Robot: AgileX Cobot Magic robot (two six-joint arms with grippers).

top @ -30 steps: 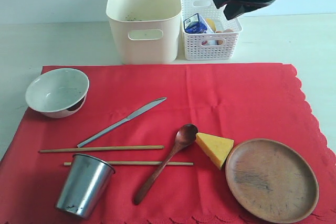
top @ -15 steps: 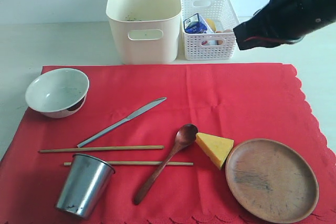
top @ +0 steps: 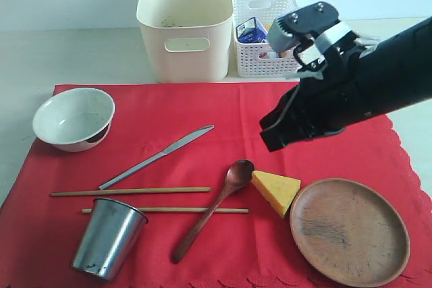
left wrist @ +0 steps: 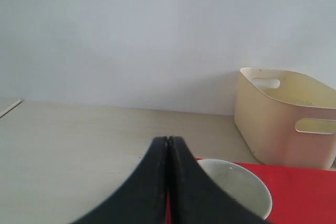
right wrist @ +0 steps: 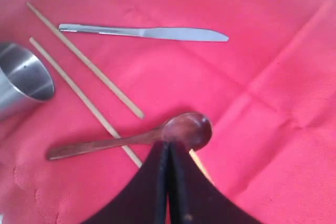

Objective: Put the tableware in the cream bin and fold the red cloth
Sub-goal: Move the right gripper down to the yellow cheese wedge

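On the red cloth (top: 270, 99) lie a pale bowl (top: 73, 118), a silver knife (top: 156, 156), two chopsticks (top: 129, 191), a steel cup (top: 108, 237), a dark wooden spoon (top: 210, 208) and a round brown plate (top: 349, 230). The cream bin (top: 185, 21) stands behind the cloth. My right gripper (top: 270, 141) is shut and empty, hovering above the cloth just past the spoon bowl (right wrist: 187, 129). My left gripper (left wrist: 168, 141) is shut and empty, off the exterior view, near the bowl (left wrist: 236, 190) and facing the bin (left wrist: 286, 116).
A yellow cheese wedge (top: 275, 189) lies between the spoon and the plate. A white lattice basket (top: 268, 32) holding a milk carton (top: 254, 30) stands right of the bin. Bare pale table surrounds the cloth.
My right arm has swung from above the lattice basket down and toward the cloth's middle, ending over the spoon and cheese. Nothing on the cloth has moved.
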